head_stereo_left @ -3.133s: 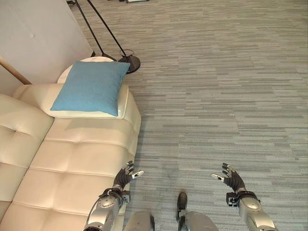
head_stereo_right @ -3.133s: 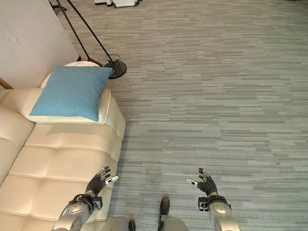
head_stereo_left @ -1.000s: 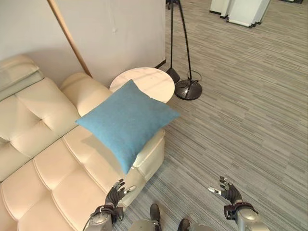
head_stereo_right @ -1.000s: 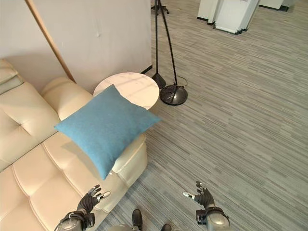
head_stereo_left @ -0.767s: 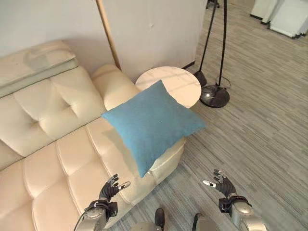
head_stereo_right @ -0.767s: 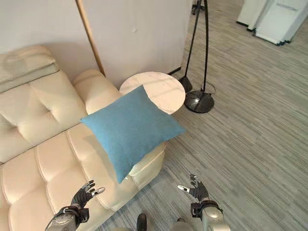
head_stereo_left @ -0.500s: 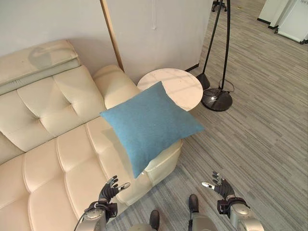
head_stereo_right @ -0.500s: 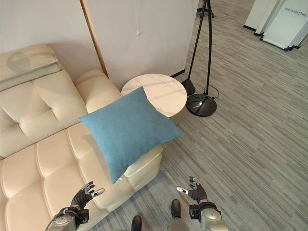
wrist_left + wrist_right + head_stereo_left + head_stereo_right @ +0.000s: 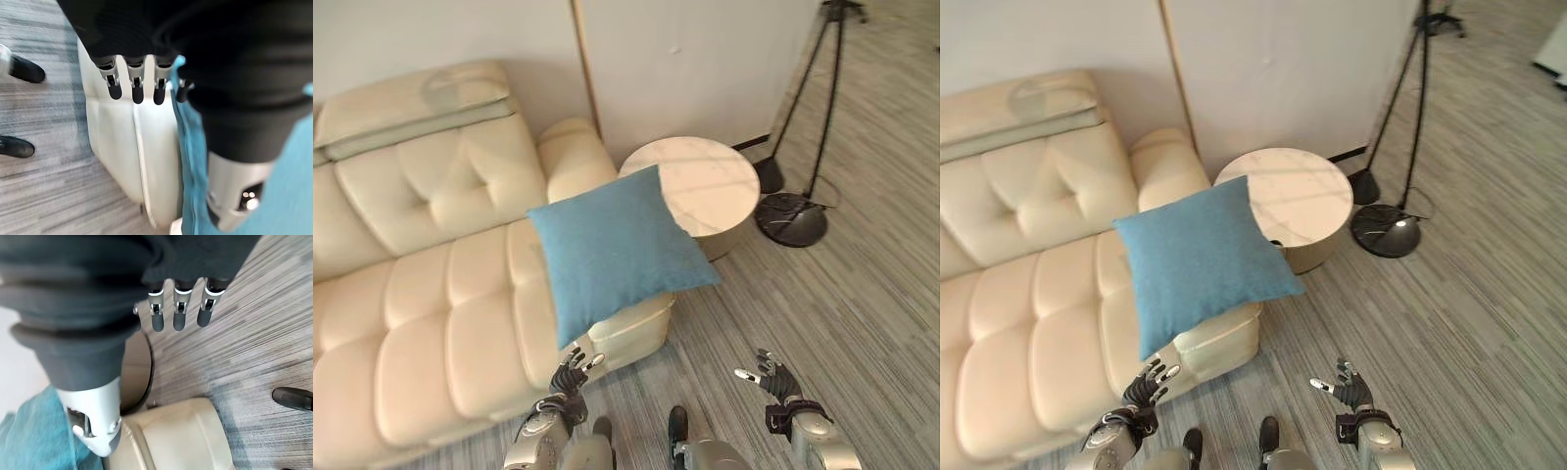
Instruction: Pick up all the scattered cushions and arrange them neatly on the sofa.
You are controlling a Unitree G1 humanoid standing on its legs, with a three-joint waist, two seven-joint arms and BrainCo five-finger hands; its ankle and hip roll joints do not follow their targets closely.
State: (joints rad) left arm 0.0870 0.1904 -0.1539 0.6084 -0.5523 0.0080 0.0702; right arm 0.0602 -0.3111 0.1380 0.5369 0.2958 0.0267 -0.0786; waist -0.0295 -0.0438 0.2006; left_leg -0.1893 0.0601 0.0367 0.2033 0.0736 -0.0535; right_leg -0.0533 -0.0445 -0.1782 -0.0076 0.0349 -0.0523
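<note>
Even, bright indoor light fills the scene, with no hard beam. The cushion (image 9: pixel 615 253) casts a soft shadow on the sofa (image 9: pixel 421 313) beneath it, just beyond the left hand (image 9: pixel 570 373). A pale sheen lies on the round table (image 9: pixel 705 186) top and on the sofa's headrest. Farther off, the lamp base (image 9: pixel 790 218) shows a small glint. Both wrist views are soft: the dark covers closest to the lens are out of focus, and the floor (image 9: pixel 254 347) past the right hand (image 9: pixel 178 313) smears with motion blur.

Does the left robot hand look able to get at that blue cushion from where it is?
Probably yes. The left robot hand hangs open just below the blue cushion on the sofa, with nothing between them.
</note>
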